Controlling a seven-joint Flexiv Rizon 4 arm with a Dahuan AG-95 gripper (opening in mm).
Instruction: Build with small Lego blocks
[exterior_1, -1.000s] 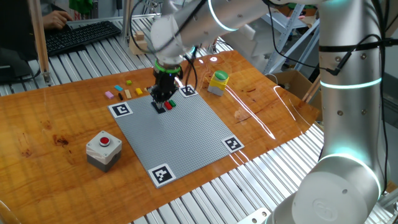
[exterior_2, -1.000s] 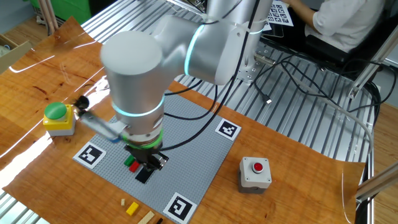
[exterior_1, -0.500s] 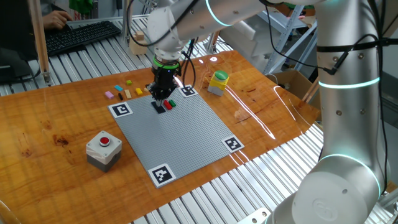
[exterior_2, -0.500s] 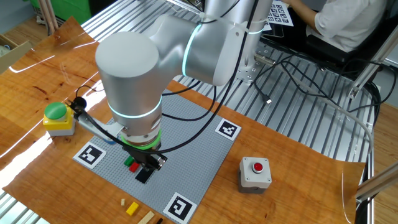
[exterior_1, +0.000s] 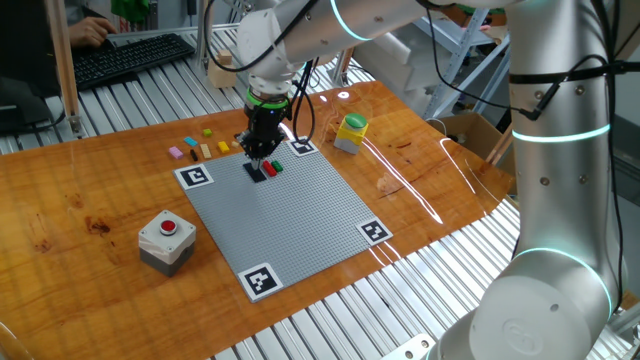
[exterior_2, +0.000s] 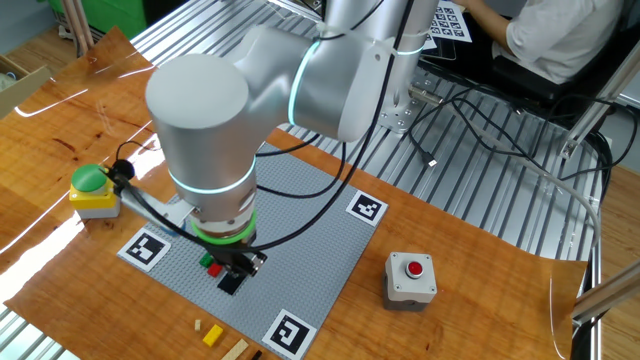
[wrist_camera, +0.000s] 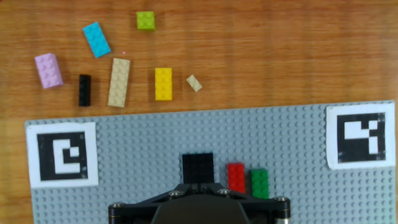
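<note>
On the grey baseplate (wrist_camera: 280, 137) stand a black brick (wrist_camera: 198, 167), a red brick (wrist_camera: 236, 177) and a green brick (wrist_camera: 259, 183) in a row. My gripper (wrist_camera: 198, 185) hangs just above the black brick with its fingers together and nothing between them. Past the plate's edge on the wood lie loose small Lego blocks: pink (wrist_camera: 48, 70), blue (wrist_camera: 96, 39), lime (wrist_camera: 145, 20), long tan (wrist_camera: 119, 81), black (wrist_camera: 84, 89), yellow (wrist_camera: 163, 83) and a tiny tan one (wrist_camera: 194, 83). One fixed view shows the gripper (exterior_1: 259, 158) over the plate's far edge (exterior_1: 300, 220).
A yellow box with a green button (exterior_1: 351, 132) stands beyond the plate's right corner. A grey box with a red button (exterior_1: 166, 240) stands on the wood to the left. Black-and-white markers (wrist_camera: 61, 154) sit on the plate's corners. A keyboard (exterior_1: 130, 55) lies at the back.
My gripper is still just above the black brick and the wrist has shifted slightly. The bricks have not moved.
</note>
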